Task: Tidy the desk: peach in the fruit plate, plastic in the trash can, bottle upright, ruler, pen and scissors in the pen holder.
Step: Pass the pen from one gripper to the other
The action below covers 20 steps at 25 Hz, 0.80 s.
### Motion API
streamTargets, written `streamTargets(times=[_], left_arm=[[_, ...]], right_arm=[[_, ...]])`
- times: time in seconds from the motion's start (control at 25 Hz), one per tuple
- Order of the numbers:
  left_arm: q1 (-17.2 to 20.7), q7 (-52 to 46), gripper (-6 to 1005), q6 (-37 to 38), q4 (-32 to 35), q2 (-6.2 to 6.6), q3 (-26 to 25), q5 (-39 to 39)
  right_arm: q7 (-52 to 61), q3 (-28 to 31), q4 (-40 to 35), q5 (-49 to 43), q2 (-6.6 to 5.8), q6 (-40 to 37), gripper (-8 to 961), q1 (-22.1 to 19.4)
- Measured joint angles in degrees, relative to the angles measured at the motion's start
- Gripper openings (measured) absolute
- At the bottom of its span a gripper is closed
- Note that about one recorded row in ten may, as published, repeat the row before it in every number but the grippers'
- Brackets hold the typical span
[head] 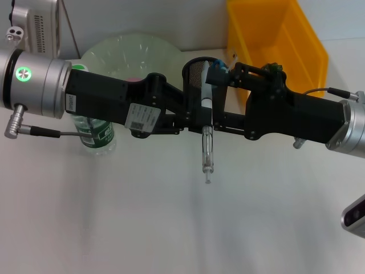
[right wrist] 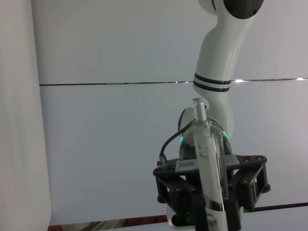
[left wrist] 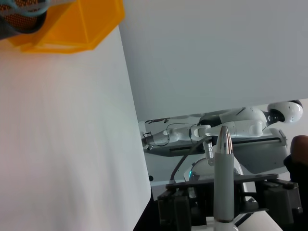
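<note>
A pen (head: 206, 142) with a clear barrel hangs above the white desk, in front of the black mesh pen holder (head: 197, 71). My left gripper (head: 199, 117) and right gripper (head: 214, 118) meet on it from opposite sides, the left shut on the pen, the right open. The left wrist view shows the pen's silver tip (left wrist: 224, 144); the right wrist view shows its clear end (right wrist: 202, 120). The bottle (head: 97, 136) stands upright under my left arm. A pink bit of peach (head: 134, 80) shows in the green fruit plate (head: 131, 51). Something blue (head: 217, 71) sticks out of the holder. Plastic, ruler and scissors are not identifiable.
A yellow bin (head: 274, 34) stands at the back right, beside the pen holder. A grey device (head: 34, 20) sits at the back left. Both arms stretch across the middle of the desk, hiding what lies beneath them.
</note>
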Motion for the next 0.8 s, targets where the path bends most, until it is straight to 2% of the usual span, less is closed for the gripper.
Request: streamTargets(times=[0.8], left_arm=[[0.12,-0.29,132,1.08,-0.17,0.35,0.17,-0.04]], right_arm=[[-4.47,0.48,2.53,0.22,-0.09,-0.19,694,0.0]])
